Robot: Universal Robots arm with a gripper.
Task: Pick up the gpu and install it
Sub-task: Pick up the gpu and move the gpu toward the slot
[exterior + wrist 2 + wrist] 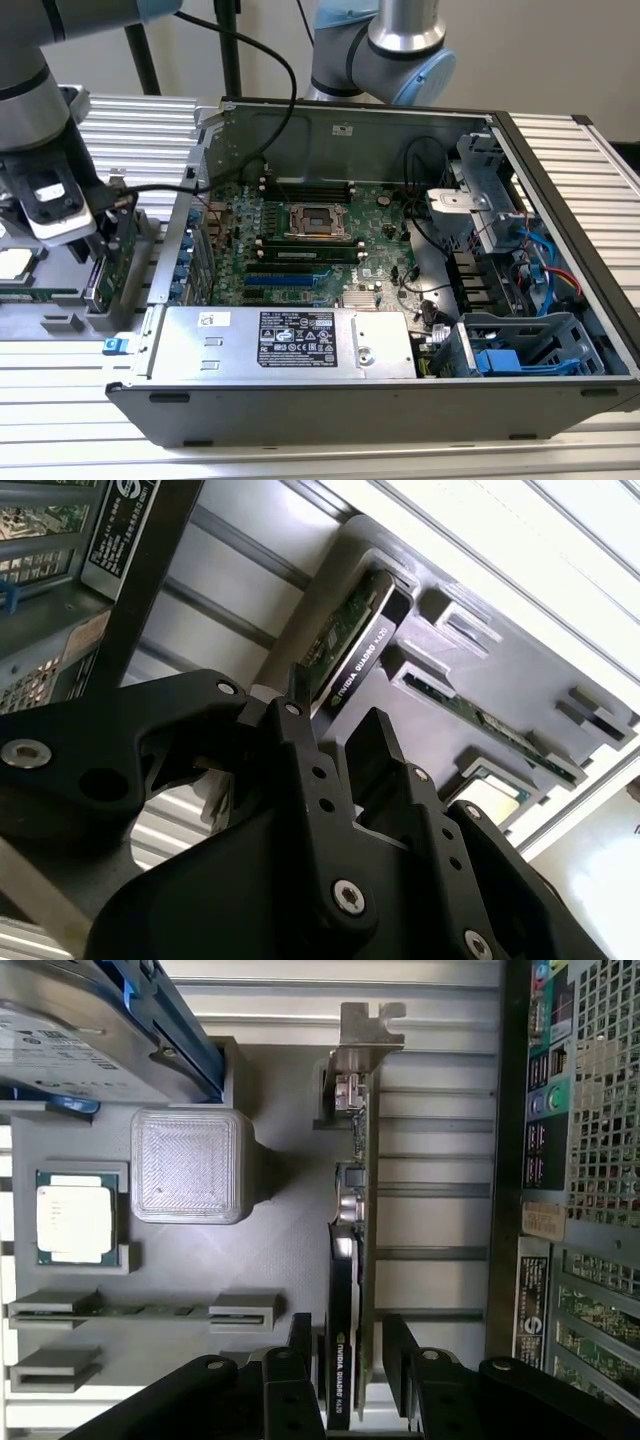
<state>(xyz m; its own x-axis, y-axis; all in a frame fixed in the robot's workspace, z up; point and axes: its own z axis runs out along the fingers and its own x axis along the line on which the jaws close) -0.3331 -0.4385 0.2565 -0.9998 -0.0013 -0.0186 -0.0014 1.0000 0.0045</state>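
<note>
In the grey tray [285,1260] just beside the computer case [560,170], the gpu [350,1260] stands on edge: green board one face, black cooler the other, silver bracket at one end. The gripper [350,1335] straddles its edge, jaws open, holding nothing. Judge it light, stiff and fragile; you should pinch the flat faces.

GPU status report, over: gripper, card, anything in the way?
Open gripper straddling the gpu. Card upright in grey holder, not yet lifted. Nothing between gripper and card.
</note>
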